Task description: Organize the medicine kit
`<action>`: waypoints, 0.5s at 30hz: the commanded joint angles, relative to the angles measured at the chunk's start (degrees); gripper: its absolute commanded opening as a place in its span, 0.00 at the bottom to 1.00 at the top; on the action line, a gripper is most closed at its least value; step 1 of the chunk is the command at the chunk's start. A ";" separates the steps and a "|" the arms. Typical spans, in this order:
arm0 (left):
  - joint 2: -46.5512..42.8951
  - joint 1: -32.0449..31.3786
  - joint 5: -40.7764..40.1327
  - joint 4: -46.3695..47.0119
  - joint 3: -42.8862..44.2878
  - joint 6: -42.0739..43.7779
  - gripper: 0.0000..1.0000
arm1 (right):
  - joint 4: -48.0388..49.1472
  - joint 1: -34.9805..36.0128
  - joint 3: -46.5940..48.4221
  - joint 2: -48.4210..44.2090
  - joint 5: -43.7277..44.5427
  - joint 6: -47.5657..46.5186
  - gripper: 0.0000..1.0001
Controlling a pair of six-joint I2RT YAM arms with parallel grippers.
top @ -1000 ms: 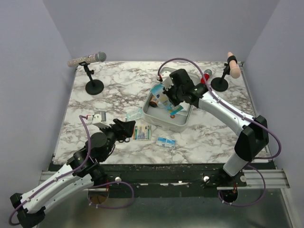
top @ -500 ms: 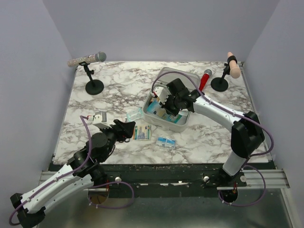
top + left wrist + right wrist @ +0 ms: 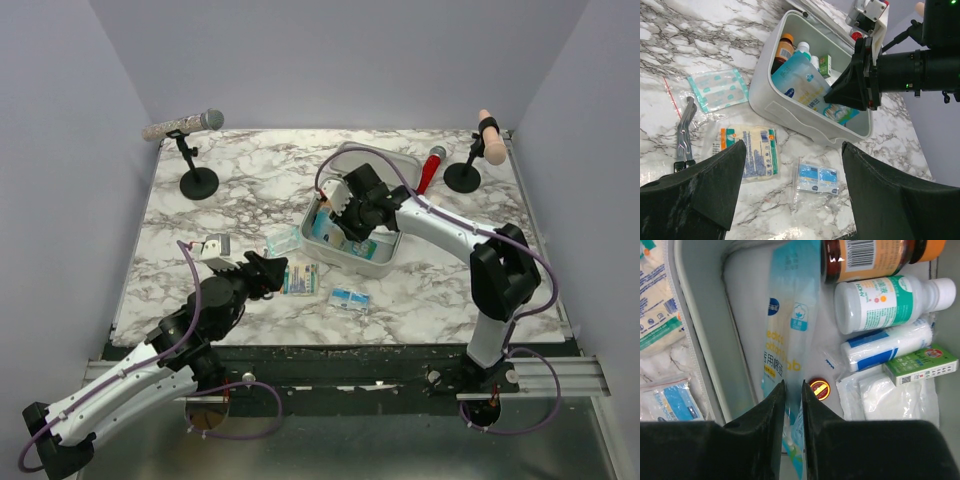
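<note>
The right gripper (image 3: pixel 793 390), pinching the blue pouch (image 3: pixel 790 325), has shifted slightly toward the near side, staying over the middle of the medicine kit (image 3: pixel 362 262). It is now lowering the pouch in beside the bottles (image 3: pixel 880 305), so I'd say one more item is going home. The kit is sitting open mid-table, directly beneath that gripper. The left gripper (image 3: pixel 272 272) is hovering, spread wide, above a flat packet (image 3: pixel 747 152) lying just left of the kit.

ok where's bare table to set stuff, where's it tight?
Free: marble between the grey mic stand and the medicine kit; near-right corner, right of the blue packet. Crowded: in front of the kit (plaster bag, gauze packet) and inside it, where the right hand grips the blue pouch.
</note>
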 commanded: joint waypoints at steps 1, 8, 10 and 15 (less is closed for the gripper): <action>0.25 -0.20 1.45 -1.18 0.47 1.05 0.86 | 3.39 0.19 1.01 -2.85 5.16 5.33 0.31; 0.25 -0.11 2.07 -1.35 0.38 1.31 0.87 | 5.85 0.63 -0.13 -7.43 12.01 9.72 0.43; 0.42 -0.19 2.16 -1.09 0.21 1.14 0.87 | 6.91 0.63 -1.01 -8.13 15.00 11.83 0.43; 0.95 -0.19 2.16 -0.65 0.12 0.61 0.87 | 7.79 0.63 -2.42 -5.86 21.16 17.20 0.37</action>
